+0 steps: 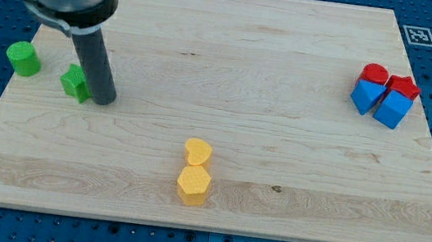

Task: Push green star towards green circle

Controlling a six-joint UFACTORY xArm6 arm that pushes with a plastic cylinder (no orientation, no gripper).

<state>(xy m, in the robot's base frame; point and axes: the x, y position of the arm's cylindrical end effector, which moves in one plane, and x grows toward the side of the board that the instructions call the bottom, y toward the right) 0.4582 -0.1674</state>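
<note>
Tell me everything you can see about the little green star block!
The small green star-shaped block looks like solid matte plastic with a notched outline. It lies flat on the pale wooden board, near the view's left edge. My tip sits against its right side, the dark rod hiding part of it. The green round block stands apart on its left.

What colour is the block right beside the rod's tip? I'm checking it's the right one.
Green: the green star, touching my tip on its left, in the camera view.

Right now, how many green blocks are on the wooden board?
2: the green circle block at the view's left edge, and the green star block to its right, touching my tip.
</note>
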